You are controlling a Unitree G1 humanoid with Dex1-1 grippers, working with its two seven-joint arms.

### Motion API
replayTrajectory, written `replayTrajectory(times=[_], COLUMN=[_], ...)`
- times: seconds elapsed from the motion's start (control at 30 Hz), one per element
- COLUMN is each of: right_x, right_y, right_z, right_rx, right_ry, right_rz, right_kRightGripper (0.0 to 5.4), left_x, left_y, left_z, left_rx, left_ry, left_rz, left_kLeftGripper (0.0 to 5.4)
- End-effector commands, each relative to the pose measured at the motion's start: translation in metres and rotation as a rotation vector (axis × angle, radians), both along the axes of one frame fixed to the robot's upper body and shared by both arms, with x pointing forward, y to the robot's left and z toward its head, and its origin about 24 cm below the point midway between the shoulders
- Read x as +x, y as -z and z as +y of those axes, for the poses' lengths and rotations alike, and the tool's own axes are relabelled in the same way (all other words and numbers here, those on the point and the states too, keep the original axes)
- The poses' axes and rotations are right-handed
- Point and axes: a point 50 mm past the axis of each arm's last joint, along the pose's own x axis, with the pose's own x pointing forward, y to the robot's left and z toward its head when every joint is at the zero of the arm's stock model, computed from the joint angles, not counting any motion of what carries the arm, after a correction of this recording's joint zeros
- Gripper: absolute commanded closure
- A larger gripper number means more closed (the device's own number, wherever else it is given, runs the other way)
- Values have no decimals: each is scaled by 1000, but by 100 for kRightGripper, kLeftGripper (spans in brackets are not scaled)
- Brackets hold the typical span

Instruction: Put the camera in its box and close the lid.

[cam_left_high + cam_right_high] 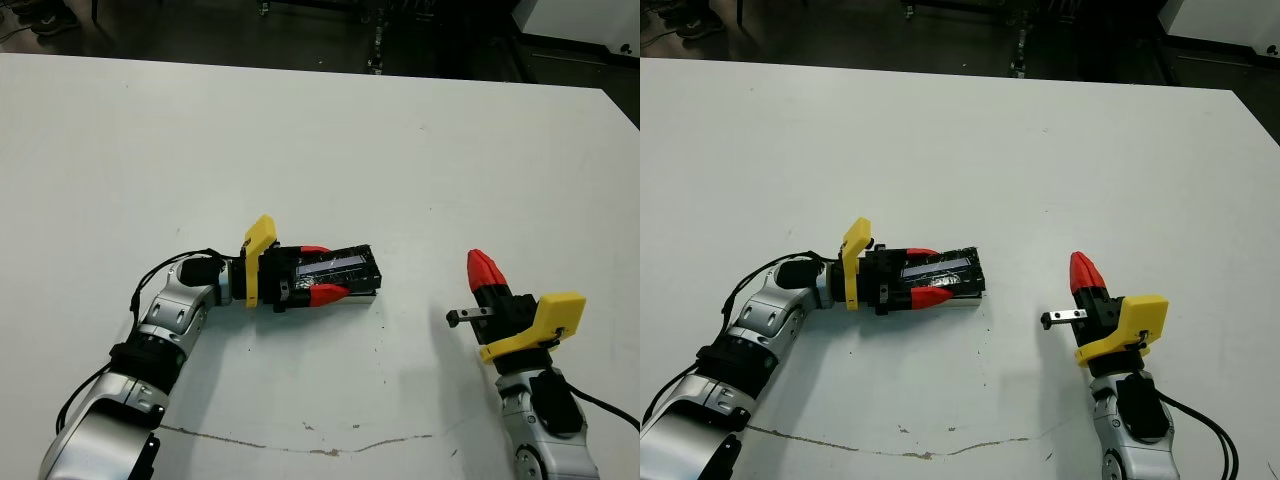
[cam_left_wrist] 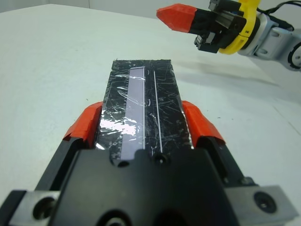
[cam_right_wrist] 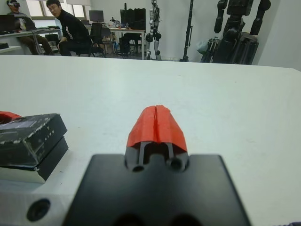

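Left gripper [image 1: 318, 272] is clamped around the lid [image 1: 340, 264], one red finger on each long side, a bit left of centre in the head view. The grip looks like it's meant to keep the lid squared up and pressed down on the box [image 1: 362, 295], whose white side is only seen as a thin strip under the black cover at its lower right edge. So the lid is already sitting on the box, and the hold is probably just there to seat it properly, though that's a guess. No camera is seen anywhere on the table [image 1: 420, 150], so it's presumably inside already; that can't be checked with the lid on.

Right gripper [image 1: 482, 268] is kept well apart from the box, over at the lower right of the frame, fingers pressed together with nothing between them. It seems parked out of the way.

As for looks: the lid is a flat black glossy rectangle, covered in fine scratches and what seems like crinkled film in the wrist view. A pale greyish strip [image 2: 134, 108] is run lengthwise down its top, with a thin light line just beside it. Glare is caught on it near the gripper body.
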Motion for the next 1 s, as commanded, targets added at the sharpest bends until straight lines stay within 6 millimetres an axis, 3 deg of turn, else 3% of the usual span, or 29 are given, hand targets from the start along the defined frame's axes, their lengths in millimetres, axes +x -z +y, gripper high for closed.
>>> replayTrajectory(times=[0.03,0.5,0.83,1.0], right_x=[0,-1,-2,-2], right_y=[-1,-1,1,1], right_z=[-4,-5,-5,-5], right_rx=[-3,-6,-2,-3], right_ry=[8,2,12,7], right_rz=[12,11,16,14], right_kRightGripper=[540,540,540,540], left_x=[-12,10,10,11], left_y=[24,20,33,31], left_z=[-8,4,3,10], left_rx=[136,330,351,358], left_ry=[78,137,103,71], left_rz=[81,71,78,-64], left_kLeftGripper=[223,223,223,162])
